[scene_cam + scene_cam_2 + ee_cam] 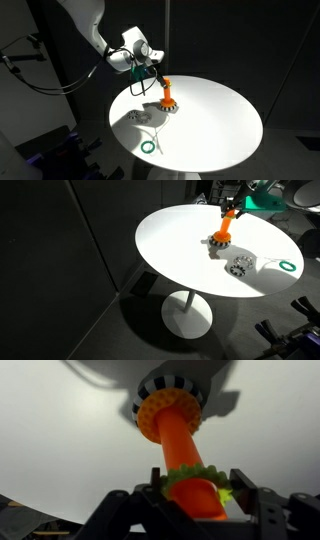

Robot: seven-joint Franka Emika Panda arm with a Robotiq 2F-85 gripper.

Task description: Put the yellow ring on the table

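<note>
Starting from the biggest thing: your table (pixel 225 120) has no yellow ring on it in either exterior view, so the placing is not yet done. The green ring (pixel 148 147) lies flat near the table's edge, well apart from the peg.

The orange peg (pixel 168 95) stands upright on its checkered base (pixel 168 382). In the wrist view its long axis runs straight away from the camera, down to that base.

Your gripper (pixel 156 73) sits over the peg's top end, jaws wide apart on either side of it. I read it as clamped on the yellow ring (pixel 182 475), because the ring sits high on the shaft.

The ring is threaded on the peg near its tip. It lies level, its hole pointing straight up and down along the peg's axis.

What is left, by my judgement: lift it straight up clear of the tip, carry it aside, and set it flat on the table.
</note>
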